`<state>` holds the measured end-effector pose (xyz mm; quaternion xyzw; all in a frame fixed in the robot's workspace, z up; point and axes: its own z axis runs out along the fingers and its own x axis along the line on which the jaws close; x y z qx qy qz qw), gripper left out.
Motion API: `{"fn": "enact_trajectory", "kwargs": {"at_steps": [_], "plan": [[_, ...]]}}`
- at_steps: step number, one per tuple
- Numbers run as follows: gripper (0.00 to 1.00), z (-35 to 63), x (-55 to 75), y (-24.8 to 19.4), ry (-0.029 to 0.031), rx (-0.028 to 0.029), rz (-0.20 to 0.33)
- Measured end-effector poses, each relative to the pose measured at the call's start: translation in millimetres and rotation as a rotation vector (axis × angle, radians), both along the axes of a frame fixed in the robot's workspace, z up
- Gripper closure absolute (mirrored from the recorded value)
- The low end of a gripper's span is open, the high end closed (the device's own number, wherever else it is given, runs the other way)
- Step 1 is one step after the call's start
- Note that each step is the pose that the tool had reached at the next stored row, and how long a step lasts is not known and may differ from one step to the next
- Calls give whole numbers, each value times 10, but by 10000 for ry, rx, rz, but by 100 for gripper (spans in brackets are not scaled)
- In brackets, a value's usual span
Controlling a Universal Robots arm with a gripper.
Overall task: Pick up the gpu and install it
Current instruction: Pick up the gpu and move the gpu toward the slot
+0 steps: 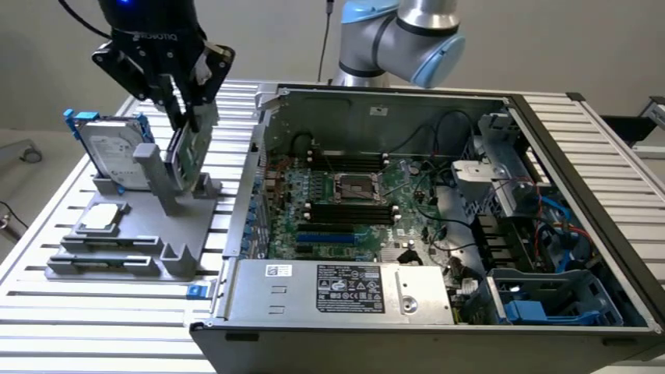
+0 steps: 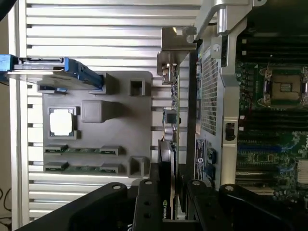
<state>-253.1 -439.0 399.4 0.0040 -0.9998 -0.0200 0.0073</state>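
The gpu [image 1: 195, 148] hangs on edge above the grey fixture [image 1: 124, 257], at the exterior view's left, beside the open computer case [image 1: 364, 288]. My gripper [image 1: 189, 117] holds it up by its upper edge, with one finger on each flat side. In the wrist view the gpu [image 2: 171, 120] shows edge-on, black shroud against green board, and its silver bracket [image 2: 172, 48] is at the far end. The fingers [image 2: 153, 192] of my gripper [image 2: 174, 183] press on both faces of the card. The card's lower edge is clear of the fixture's slot.
A silver hard drive in a blue frame [image 1: 107, 148] stands upright on the fixture, and a square processor chip [image 1: 100, 216] lies beside it. The case wall [image 2: 209, 86] is close alongside the card. The motherboard [image 1: 343, 206] lies inside the case with its blue slots [image 1: 324, 235].
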Motion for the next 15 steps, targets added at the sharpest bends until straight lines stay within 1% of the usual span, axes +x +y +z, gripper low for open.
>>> {"fn": "enact_trajectory", "kwargs": {"at_steps": [3, 5, 7, 10, 12, 15], "plan": [[73, 113, 131, -17, 0, 19, -1], [73, 163, 221, -30, -1, 50, 0], [73, 199, 312, -44, 0, 96, -1], [73, 233, 447, -69, -1, 184, 0], [73, 252, 541, -88, -1, 242, 0], [73, 260, 676, -117, -1, 311, 0]]}}
